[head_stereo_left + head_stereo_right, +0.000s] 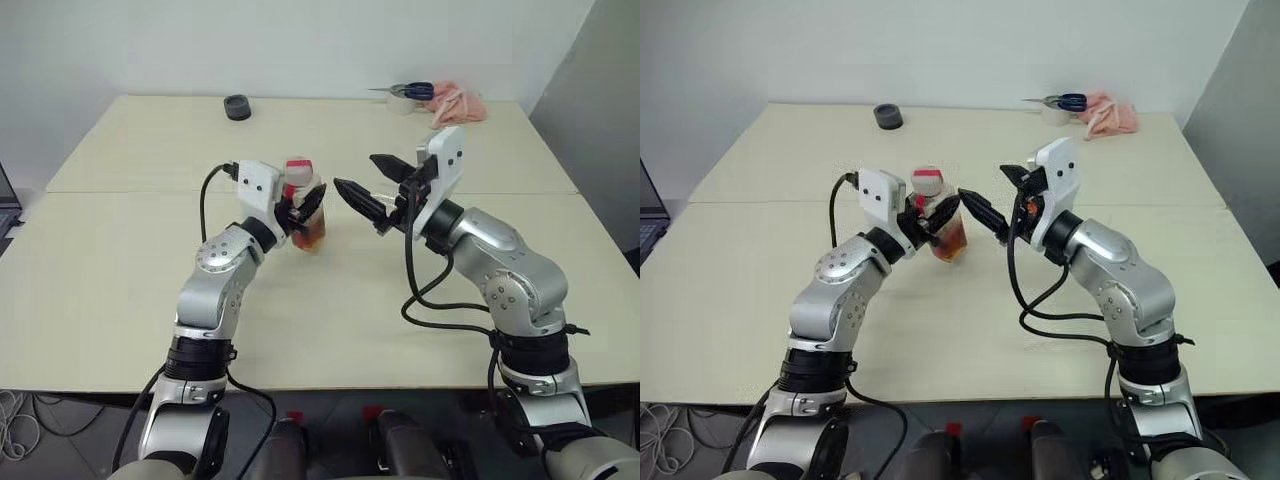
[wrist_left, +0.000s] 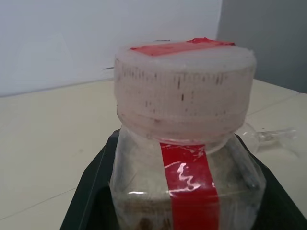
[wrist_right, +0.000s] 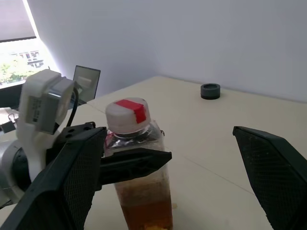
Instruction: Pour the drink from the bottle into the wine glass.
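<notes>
The left gripper [image 1: 938, 218] is clamped on the bottle [image 1: 944, 225], its black fingers pressed against the clear sides just under the neck. The bottle is held upright over the middle of the table [image 1: 120, 260], white cap [image 3: 126, 114] on top with a red strip running over it and down the front. The drink [image 3: 145, 208], amber-brown, fills the lower part of the bottle. From these angles I can't tell whether the bottle's base rests on the tabletop or is just lifted off it.

The right gripper [image 1: 372, 192] hangs just beside the bottle on its right side, jaws spread wide and holding nothing, the tips pointed toward the bottle but not touching it.

In the left wrist view, the wine glass [image 2: 268, 139] shows past the bottle's shoulder, clear and faint, apparently lying on its side on the table; how near it is I can't say.

Over at the far edge of the table, a small black round object [image 1: 237, 106] sits on the left. At the far right corner there's a pair of scissors [image 1: 410, 91] with blue handles on a roll of tape [image 1: 400, 103], and a pink bundle [image 1: 458, 103] just beside them.
</notes>
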`<state>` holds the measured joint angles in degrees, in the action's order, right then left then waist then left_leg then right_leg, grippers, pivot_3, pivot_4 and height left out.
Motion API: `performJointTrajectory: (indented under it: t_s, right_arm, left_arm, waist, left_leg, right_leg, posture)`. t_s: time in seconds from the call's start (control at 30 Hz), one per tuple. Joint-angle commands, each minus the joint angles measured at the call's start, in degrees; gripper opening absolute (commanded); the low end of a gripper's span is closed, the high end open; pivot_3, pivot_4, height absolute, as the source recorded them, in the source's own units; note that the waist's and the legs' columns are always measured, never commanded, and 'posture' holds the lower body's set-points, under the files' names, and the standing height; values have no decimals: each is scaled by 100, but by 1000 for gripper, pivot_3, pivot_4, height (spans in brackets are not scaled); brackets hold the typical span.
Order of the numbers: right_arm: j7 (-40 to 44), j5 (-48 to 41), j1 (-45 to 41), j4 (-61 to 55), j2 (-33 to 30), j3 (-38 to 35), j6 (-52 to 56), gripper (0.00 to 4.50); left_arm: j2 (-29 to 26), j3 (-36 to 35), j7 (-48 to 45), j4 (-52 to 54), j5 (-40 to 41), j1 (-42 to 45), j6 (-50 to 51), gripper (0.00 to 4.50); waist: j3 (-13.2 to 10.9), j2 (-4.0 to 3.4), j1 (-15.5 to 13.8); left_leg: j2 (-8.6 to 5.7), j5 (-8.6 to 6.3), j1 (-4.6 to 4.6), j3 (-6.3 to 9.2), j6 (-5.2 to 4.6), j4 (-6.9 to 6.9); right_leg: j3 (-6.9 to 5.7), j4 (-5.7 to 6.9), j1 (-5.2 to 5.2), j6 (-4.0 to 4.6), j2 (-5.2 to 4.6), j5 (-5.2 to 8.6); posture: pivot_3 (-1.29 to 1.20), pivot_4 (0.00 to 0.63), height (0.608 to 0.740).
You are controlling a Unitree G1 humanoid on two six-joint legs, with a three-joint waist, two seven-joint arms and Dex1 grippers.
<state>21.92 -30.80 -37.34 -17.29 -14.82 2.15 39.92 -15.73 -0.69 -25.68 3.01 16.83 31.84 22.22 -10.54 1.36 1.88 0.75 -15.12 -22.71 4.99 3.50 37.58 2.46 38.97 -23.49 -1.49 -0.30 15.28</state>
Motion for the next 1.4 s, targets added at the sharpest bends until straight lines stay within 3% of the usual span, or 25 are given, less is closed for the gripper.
performJointTrajectory:
  t_s: [0.03, 0.83, 0.93, 1.13, 1.33, 1.4]
  right_arm:
    - [-11, -76, -142, -91, 79, -81, 40, 4500]
    - [337, 160, -391, 361, 606, 294, -245, 4500]
    - [336, 85, -386, 356, 721, 209, -282, 3887]
    - [313, 54, -382, 348, 816, 57, -318, 1887]
    - [480, 62, -345, 411, 716, 44, -351, 1879]
    - [1044, -42, -464, 475, 368, 71, -325, 1879]
  left_arm:
    - [-28, 126, -241, 432, 110, 74, -18, 1977]
    - [160, 460, -515, 707, 142, -5, 129, 1977]
    - [141, 449, -532, 721, 156, -25, 157, 1977]
    - [110, 437, -571, 698, 155, -54, 172, 1977]
    - [17, 424, -659, 773, 206, -97, 271, 1977]
    - [-175, 432, -948, 1016, 429, -158, 493, 1977]
  waist:
    - [-1, -1, 1]
    - [-2, -3, -1]
    - [-2, -3, -1]
    - [-3, -4, -4]
    - [-3, -6, -1]
    - [-5, -7, 0]
  left_leg:
    - [1, 0, 0, 0, 0, 0]
    - [0, 0, -2, 0, -1, 0]
    - [1, 0, -1, 0, -1, 0]
    - [0, 0, -2, 0, 0, 0]
    - [0, 0, -2, 0, 0, 0]
    - [0, 0, -2, 0, 0, 0]
  right_leg:
    - [0, 0, 0, 0, 1, 0]
    - [1, 0, -2, 0, 1, 0]
    - [1, 0, -2, 0, 1, 0]
    - [1, 0, -2, 0, 0, 0]
    - [1, 1, -2, 0, 0, 0]
    - [1, 1, -2, 0, 1, 0]
  posture:
    - [0, 150, 740]
    - [0, 150, 740]
    - [0, 150, 740]
    - [0, 150, 740]
    - [0, 150, 740]
    - [0, 150, 740]
